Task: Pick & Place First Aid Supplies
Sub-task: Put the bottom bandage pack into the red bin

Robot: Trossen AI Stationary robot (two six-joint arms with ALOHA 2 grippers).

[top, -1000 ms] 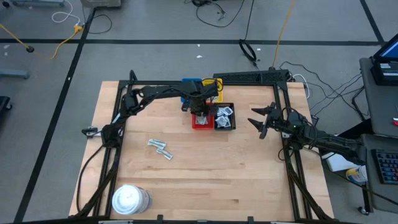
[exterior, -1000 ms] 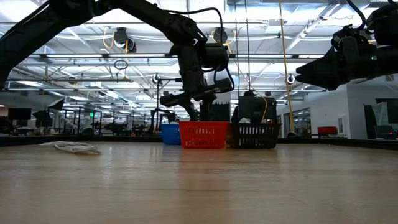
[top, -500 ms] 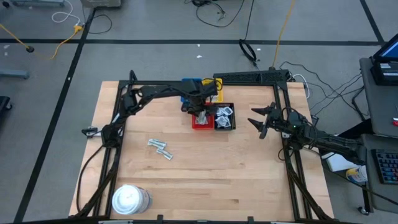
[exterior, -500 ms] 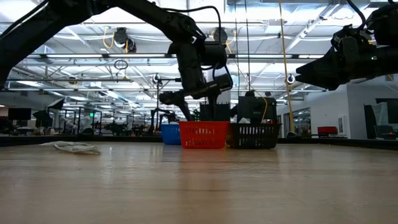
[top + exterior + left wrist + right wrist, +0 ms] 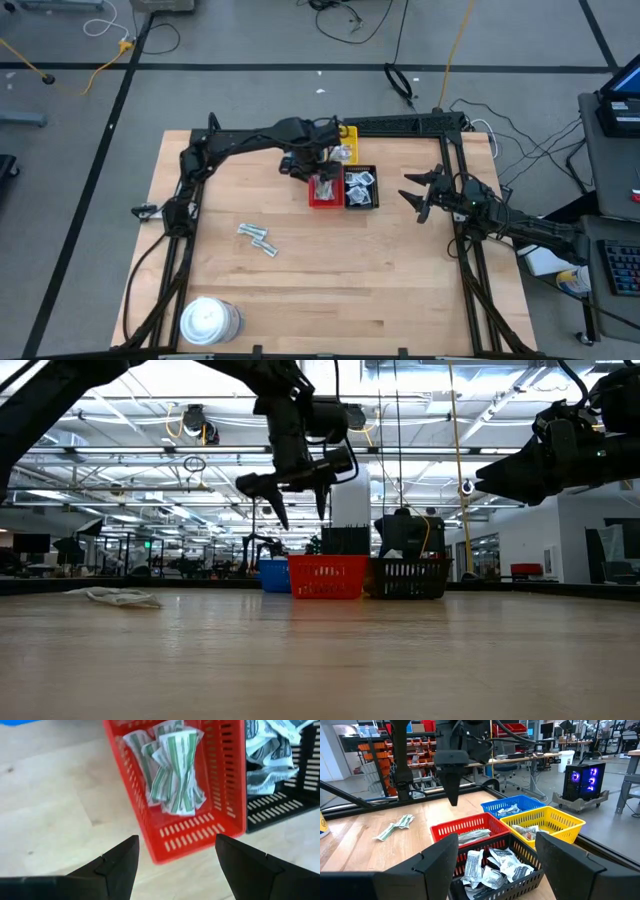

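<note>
— What do I have from above?

— The pale wooden worktop [image 5: 330, 270], with the big round white tub [image 5: 208, 320] near its front left corner. At the far edge, four small slotted plastic baskets sit packed together. From overhead I make out only the red basket [image 5: 323, 195], the black basket [image 5: 361, 190] and a sliver of the yellow basket [image 5: 347, 133]; the left arm covers the rest.

— And the fourth?

— My right wrist camera shows it: the blue basket [image 5: 512, 806], with packets in all four.

— Where is the left gripper [image 5: 308, 168]?

— Raised over the red basket, fingers spread with nothing between them; the low camera shows them well above the basket rims. Its wrist camera looks down on green-striped wrapped strips [image 5: 172, 767] heaped in the red basket.

— The right gripper [image 5: 418, 197]?

— Parked to the right of the baskets, fingers wide apart, empty.

— Anything loose?

— A few pale wrapped strips [image 5: 256, 238] lying mid-left on the worktop.
</note>
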